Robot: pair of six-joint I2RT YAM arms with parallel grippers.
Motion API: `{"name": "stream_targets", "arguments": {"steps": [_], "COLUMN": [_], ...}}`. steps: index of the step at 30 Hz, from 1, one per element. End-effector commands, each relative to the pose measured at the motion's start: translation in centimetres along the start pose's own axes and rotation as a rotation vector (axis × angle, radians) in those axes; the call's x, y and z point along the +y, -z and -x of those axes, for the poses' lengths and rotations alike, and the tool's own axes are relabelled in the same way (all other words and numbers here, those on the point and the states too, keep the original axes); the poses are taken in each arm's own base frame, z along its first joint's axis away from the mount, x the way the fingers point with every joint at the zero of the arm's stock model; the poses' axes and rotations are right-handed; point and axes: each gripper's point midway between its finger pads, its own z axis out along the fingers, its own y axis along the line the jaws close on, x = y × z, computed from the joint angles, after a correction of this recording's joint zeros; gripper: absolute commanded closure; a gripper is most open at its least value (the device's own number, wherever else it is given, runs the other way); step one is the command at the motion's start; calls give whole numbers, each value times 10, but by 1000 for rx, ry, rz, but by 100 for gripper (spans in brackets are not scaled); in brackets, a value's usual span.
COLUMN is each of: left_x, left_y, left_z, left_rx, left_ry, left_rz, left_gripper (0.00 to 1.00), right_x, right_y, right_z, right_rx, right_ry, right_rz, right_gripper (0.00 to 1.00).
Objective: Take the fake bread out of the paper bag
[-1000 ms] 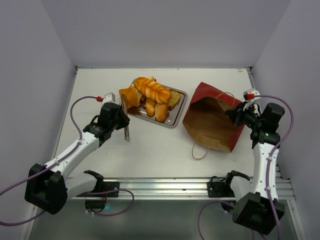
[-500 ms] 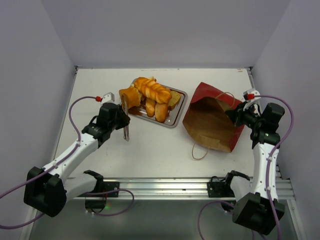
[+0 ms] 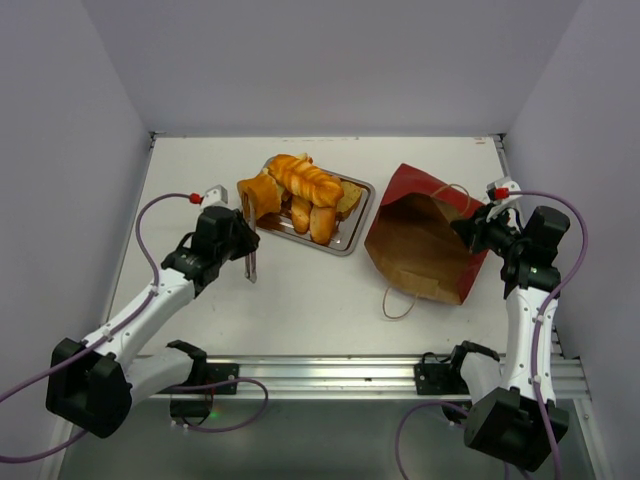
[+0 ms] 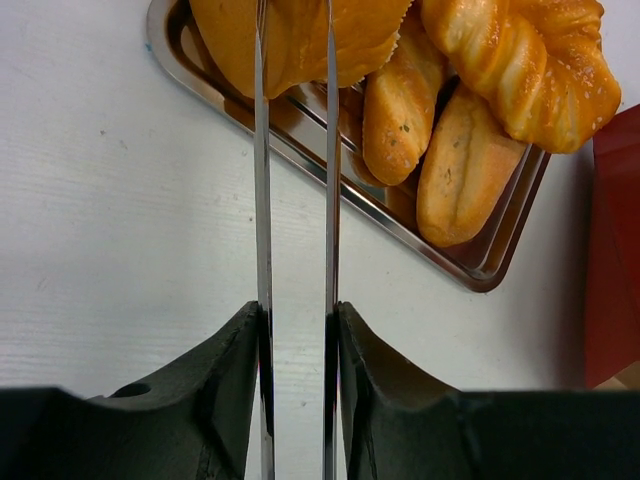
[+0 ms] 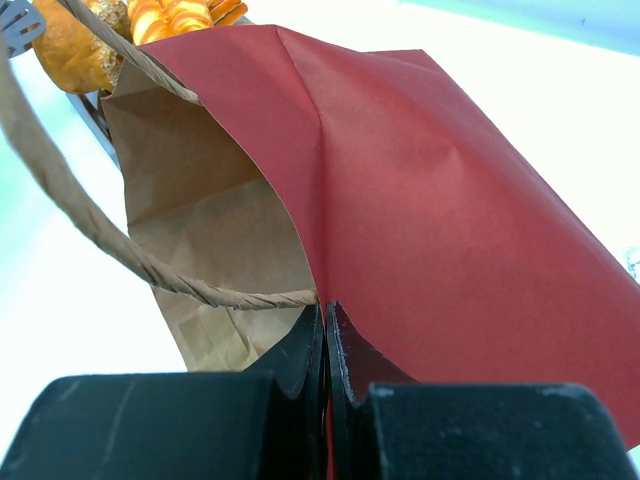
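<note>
The fake bread (image 3: 300, 190) is piled golden on a steel tray (image 3: 346, 248) at centre back. My left gripper (image 3: 243, 240) stands by the tray's left end, holding thin metal tongs (image 4: 261, 180). The two tong blades run along my finger pads, a narrow gap apart, and their tips flank a bread piece (image 4: 295, 40) on the tray (image 4: 480, 275). The dark-red paper bag (image 3: 420, 250) lies on its side to the right, its tan mouth facing the arms. My right gripper (image 5: 325, 310) is shut on the bag's rim (image 5: 420, 200) beside a twine handle (image 5: 150, 270).
A second twine handle (image 3: 398, 303) loops onto the table in front of the bag. White walls close in on the left, back and right. A metal rail (image 3: 330, 375) runs along the near edge between the arm bases.
The left gripper has eased slightly wider, letting the tong blades spread a little, and the left arm has shifted slightly. The right arm and the bag have not moved.
</note>
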Motion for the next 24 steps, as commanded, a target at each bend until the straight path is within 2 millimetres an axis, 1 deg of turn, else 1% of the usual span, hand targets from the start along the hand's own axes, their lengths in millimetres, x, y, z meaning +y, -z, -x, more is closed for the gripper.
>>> {"name": "stream_targets", "arguments": {"steps": [1, 14, 24], "left_x": [-13, -19, -19], "left_y": [11, 18, 21], "left_z": [27, 36, 36], "left_rx": [-73, -88, -89], "left_ry": [-1, 0, 0], "left_rz": [-34, -52, -50], "left_gripper": [62, 60, 57], "right_x": [2, 3, 3], "right_y": [2, 3, 3], "right_z": [9, 9, 10], "right_rx": [-30, -31, -32], "right_ry": [31, 32, 33], "right_rz": [5, 8, 7], "right_gripper": [98, 98, 98]}}
